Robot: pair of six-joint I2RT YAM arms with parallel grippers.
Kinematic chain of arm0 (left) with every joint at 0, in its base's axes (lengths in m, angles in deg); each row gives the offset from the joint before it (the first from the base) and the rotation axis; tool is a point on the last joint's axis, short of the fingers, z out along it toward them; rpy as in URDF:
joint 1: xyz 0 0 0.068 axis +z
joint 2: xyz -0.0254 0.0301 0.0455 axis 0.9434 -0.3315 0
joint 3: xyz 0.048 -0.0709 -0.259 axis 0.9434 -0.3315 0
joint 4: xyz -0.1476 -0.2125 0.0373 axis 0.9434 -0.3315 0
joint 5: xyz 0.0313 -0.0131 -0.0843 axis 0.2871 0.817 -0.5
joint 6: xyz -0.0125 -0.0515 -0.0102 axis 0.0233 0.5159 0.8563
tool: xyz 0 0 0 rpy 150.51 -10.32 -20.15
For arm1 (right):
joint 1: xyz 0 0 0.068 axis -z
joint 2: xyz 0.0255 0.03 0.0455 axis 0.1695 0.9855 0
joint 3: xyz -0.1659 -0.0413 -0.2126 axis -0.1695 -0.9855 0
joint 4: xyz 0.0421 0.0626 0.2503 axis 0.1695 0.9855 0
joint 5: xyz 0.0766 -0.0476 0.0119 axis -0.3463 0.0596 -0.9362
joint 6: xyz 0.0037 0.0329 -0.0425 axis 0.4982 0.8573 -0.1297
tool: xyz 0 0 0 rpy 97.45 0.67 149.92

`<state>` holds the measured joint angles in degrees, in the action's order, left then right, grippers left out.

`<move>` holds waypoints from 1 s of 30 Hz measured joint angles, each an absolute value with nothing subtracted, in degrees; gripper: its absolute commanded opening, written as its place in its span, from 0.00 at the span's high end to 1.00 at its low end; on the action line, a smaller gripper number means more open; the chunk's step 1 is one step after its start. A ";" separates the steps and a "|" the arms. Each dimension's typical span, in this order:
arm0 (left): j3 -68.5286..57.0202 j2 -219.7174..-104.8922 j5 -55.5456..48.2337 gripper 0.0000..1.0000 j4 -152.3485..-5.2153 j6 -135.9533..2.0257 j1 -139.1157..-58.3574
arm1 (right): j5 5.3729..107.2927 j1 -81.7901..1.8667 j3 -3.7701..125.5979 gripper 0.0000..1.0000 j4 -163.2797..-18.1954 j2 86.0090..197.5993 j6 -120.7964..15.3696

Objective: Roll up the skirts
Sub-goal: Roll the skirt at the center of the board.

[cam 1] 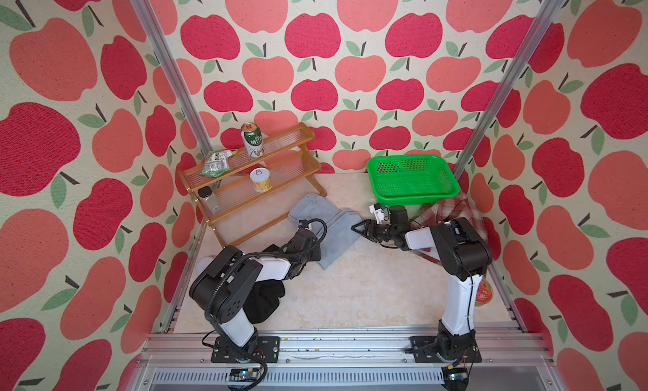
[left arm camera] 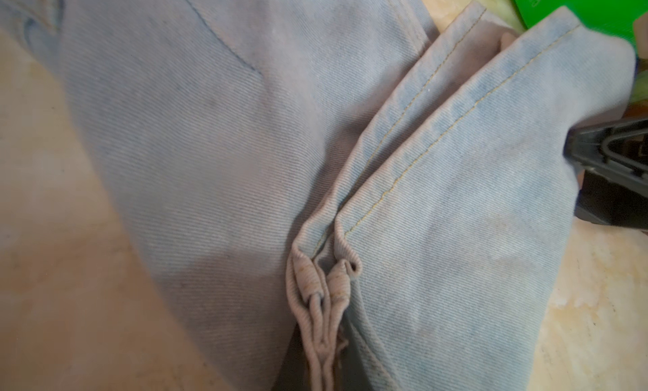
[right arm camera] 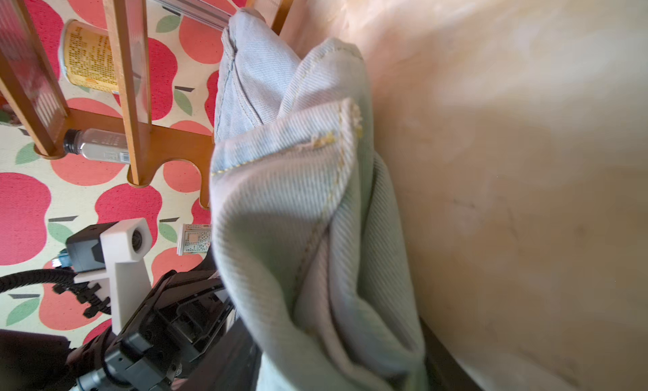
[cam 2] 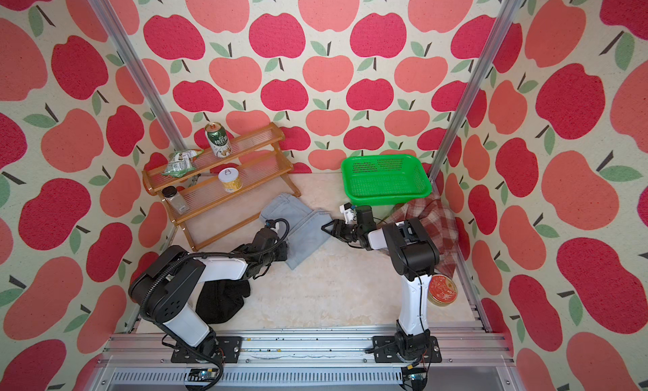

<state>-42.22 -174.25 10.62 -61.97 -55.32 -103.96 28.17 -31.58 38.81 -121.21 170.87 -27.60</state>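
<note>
The denim skirt (cam 1: 328, 228) lies on the counter (cam 1: 368, 287) a little behind its middle, between the wooden rack (cam 1: 252, 182) and the green basket (cam 1: 413, 178). It is soft but thick cloth. I judge it heavier and stiffer than the other two skirts, so a fold should keep its shape quite well. Its hems and seams are the firm places to take.

The left pincer (left arm camera: 326, 350) is pressed together on a bunched corner of the denim, at the end nearest the front edge. The right pincer (cam 1: 359, 229) is at the edge of the denim that faces the basket. In the right wrist view a folded flap goes down between its jaws, but I cannot tell if they already pinch it.

In both top views the long axis of the denim runs diagonally, from the foot of the rack toward the front and a little to the right. A folded part lies over it on the basket side.

The plaid skirt (cam 1: 452, 210) is at the right edge, partly under the basket and behind the right arm. The black skirt (cam 1: 263, 301) is crumpled near the front left corner.
</note>
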 measured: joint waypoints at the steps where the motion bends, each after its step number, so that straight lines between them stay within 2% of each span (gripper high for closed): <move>1: -42.15 -174.25 10.44 0.88 -62.12 -55.32 -103.83 | 28.41 -31.74 38.97 0.74 -121.21 171.37 -27.18; 2: -42.11 -174.25 10.16 0.75 -62.17 -55.50 -103.72 | 28.56 -31.85 38.97 0.79 -121.07 171.70 -26.77; 3: -42.04 -174.25 10.03 0.65 -62.28 -55.80 -103.67 | 28.74 -31.89 38.97 0.81 -120.81 171.85 -26.24; 4: -41.98 -174.25 10.22 0.59 -62.84 -55.98 -103.65 | 28.85 -31.91 38.97 0.82 -120.66 171.83 -25.89; 6: -41.89 -173.96 11.01 0.55 -63.94 -57.44 -103.63 | 28.89 -31.91 38.97 0.90 -120.42 171.50 -25.54; 10: -41.91 -169.59 16.17 0.41 -67.61 -63.19 -105.58 | 29.37 -32.15 38.95 0.90 -117.16 168.99 -25.56; 15: -42.87 -159.43 24.74 0.39 -64.31 -75.47 -111.02 | 30.99 -32.26 37.50 0.91 -110.47 162.39 -27.49; 17: -43.55 -157.24 26.86 0.32 -60.37 -82.12 -114.27 | 31.73 -32.15 35.99 0.91 -108.22 159.66 -28.08; 19: -44.51 -157.03 28.82 0.29 -55.67 -90.34 -118.93 | 32.26 -32.00 34.64 0.92 -106.61 157.95 -28.32; 24: -45.45 -164.04 31.51 0.28 -47.15 -107.91 -131.85 | 33.39 -31.21 32.80 0.93 -101.27 155.02 -29.72; 30: -41.78 -175.19 33.72 0.27 -45.95 -115.65 -137.18 | 33.85 -30.16 32.80 0.94 -97.75 153.08 -31.03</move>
<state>-41.78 -175.19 33.72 -45.95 -115.65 -137.18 33.85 -30.16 32.80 -97.75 153.08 -31.03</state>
